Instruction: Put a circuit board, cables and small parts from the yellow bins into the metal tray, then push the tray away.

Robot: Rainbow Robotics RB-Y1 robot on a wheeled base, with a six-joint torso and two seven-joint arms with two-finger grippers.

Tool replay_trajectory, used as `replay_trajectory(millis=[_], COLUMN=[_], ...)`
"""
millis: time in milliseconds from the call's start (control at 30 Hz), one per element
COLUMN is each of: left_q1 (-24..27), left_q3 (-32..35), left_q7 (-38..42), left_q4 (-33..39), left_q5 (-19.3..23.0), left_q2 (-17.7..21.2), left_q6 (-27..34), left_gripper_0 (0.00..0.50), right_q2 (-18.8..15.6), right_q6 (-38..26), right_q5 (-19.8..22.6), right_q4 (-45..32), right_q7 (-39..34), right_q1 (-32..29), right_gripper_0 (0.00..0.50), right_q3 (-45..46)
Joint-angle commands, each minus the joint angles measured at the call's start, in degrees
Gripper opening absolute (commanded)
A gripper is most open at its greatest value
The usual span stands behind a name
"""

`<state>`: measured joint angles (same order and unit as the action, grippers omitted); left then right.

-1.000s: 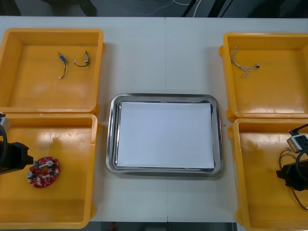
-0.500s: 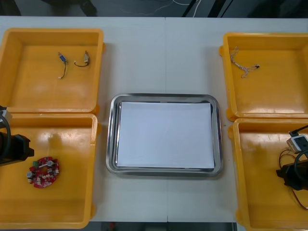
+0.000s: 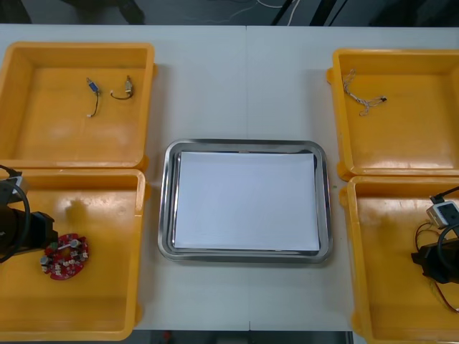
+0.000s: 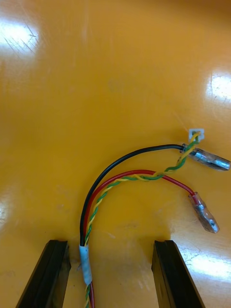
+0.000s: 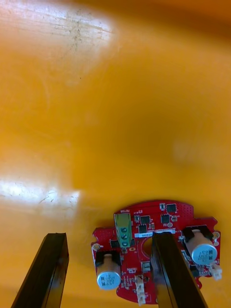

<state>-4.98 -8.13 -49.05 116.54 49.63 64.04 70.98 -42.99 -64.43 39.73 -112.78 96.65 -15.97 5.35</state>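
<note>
Three cable strands (image 4: pixel 144 177) arc away from the spread right hand (image 4: pixel 109 246).

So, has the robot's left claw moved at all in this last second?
Yes. The left gripper first drew away from the unmoved red circuit board, then came back close beside it.

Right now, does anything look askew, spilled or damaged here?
Nothing stands out. The metal tray sits square between the yellow bins; the open left claw hovers over the circuit board, the open right claw over the cables.

Glossy plastic yellow bins (image 3: pixel 143 115), shiny metal tray (image 3: pixel 166 215) with matt white inside
</note>
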Motion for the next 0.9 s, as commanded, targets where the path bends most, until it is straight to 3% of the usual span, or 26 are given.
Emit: replay_trajectory(millis=[33,133,167,200,233,267,733,900], left_q1=[1.55,1.55,1.55,1.46,1.46,1.55,1.46,1.37], left_q3=[-2.15,-2.77,-2.94,-2.94,-2.94,-3.29,-4.70,-4.88], left_q7=[-0.43,-0.17,-0.17,-0.17,-0.17,-0.08,0.80,0.89], left_q4=[-0.34,-0.61,-0.52,-0.52,-0.52,-0.61,-0.61,-0.70], left_q5=[-1.82,-2.35,-2.35,-2.35,-2.35,-2.52,-4.19,-4.46], left_q2=[0.04,0.12,0.04,0.04,0.12,0.04,0.04,0.04], left_q6=[-2.16,-2.78,-2.69,-2.69,-2.78,-2.78,-3.92,-3.92], left_gripper_0=[0.500,0.500,0.500,0.500,0.500,0.500,0.500,0.500], right_q2=[1.16,1.24,1.24,1.24,1.24,1.24,1.24,1.24], right_q6=[0.36,0.36,0.44,0.44,0.44,0.44,1.50,-4.57], right_q5=[-1.32,-1.67,-1.59,-1.50,-1.50,-1.41,-0.53,-0.53], right_q4=[-0.07,-0.16,-0.16,-0.07,-0.07,-0.16,-1.92,-6.05], right_q7=[0.56,0.65,0.56,0.47,0.38,0.21,-0.32,-0.58], right_q1=[-1.17,-1.52,-1.61,-1.70,-1.70,-1.79,-2.49,-2.23], right_gripper_0=[0.500,0.500,0.318,0.191,0.113,0.000,0.000,0.000], right_q3=[-0.78,-0.78,-0.78,-0.78,-0.86,-0.78,0.98,5.20])
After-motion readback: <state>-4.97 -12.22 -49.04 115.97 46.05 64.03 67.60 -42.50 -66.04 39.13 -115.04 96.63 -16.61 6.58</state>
